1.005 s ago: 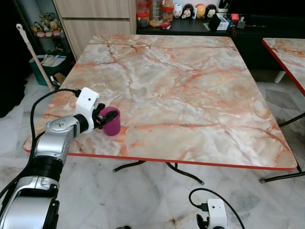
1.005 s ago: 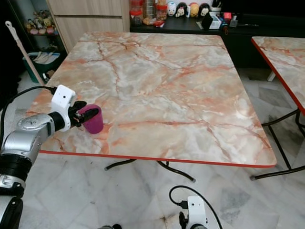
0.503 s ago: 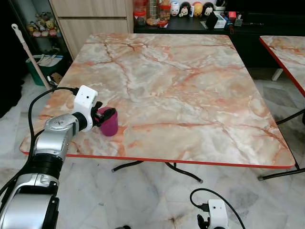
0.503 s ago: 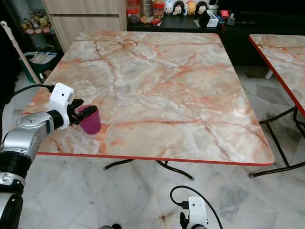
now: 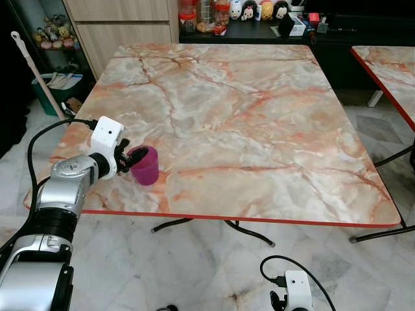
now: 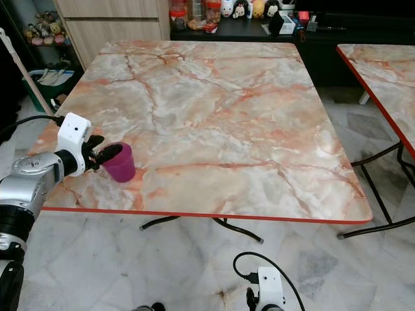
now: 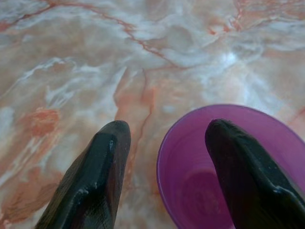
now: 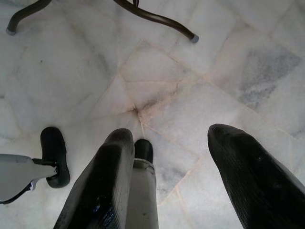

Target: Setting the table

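While idle, right gripper (image 8: 167,157): hangs low over the tiled floor (image 8: 200,62), fingers spread apart, holding nothing.
Left gripper (image 5: 128,159): fingers parted across the cup's rim, one inside, one outside.
Purple cup (image 5: 145,166): upright on the marble table (image 5: 259,110), near its front left edge.

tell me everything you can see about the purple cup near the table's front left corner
The small purple plastic cup is a plain, handleless tumbler, narrowing slightly toward its base. It stands upright, mouth up, and looks empty inside. It sits on the marble-patterned table near the front left corner, close to the red edge. The left gripper straddles its rim: one black finger sits inside the cup, the other outside, spread apart. Whether either finger touches the wall is unclear.
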Motion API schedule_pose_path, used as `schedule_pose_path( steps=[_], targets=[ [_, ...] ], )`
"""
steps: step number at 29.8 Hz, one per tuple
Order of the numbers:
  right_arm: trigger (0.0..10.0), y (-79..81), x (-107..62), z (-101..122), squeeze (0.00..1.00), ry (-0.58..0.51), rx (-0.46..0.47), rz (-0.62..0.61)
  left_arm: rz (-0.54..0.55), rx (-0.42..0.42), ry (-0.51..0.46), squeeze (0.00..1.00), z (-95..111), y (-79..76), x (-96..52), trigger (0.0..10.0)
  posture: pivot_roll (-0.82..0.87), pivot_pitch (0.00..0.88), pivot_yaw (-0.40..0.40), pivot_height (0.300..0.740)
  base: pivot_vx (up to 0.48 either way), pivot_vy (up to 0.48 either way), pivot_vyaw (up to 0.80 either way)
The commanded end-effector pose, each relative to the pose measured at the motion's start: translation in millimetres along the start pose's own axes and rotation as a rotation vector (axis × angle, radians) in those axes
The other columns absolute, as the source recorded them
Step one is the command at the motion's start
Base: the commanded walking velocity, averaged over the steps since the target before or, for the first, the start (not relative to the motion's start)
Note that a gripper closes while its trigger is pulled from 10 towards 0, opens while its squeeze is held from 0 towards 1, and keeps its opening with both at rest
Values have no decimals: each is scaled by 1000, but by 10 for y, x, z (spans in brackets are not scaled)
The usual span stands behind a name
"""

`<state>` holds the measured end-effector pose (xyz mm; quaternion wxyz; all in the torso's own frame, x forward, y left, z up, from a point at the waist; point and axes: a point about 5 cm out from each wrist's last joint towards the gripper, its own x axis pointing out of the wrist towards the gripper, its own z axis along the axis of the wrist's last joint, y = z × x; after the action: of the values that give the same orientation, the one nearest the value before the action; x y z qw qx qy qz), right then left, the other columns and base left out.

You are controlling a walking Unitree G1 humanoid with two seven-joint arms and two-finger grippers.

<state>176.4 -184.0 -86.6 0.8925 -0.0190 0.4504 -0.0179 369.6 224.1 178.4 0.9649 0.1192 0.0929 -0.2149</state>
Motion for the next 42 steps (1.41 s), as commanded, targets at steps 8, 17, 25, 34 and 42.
schedule_pose_path(
  steps=[8, 17, 25, 34, 42],
  targets=[
    [10000, -4, -6, -28, 0, 7, 12, -2, 18, 22, 41, 0, -83, 50, -35, 10000, 41, 124, -2, 740, 0, 0, 0],
    [10000, -15, -6, -27, 0, 7, 15, -6, 29, 17, 36, 0, -62, 68, -27, 1529, 42, 121, -2, 740, 0, 0, 0],
    [10000, -8, -4, -20, 0, 6, 12, -4, 26, 14, 37, 0, -74, 53, -20, 0, 42, 124, -4, 740, 0, 0, 0],
    [10000, -13, -6, -27, 0, 7, 14, -10, 9, 17, 40, 0, -94, 26, -20, 0, 41, 129, 0, 740, 0, 0, 0],
    [10000, -8, -9, -39, 0, 9, 18, -10, 5, 13, 31, 0, -83, 10, -9, 0, 41, 128, 0, 740, 0, 0, 0]
  ],
)
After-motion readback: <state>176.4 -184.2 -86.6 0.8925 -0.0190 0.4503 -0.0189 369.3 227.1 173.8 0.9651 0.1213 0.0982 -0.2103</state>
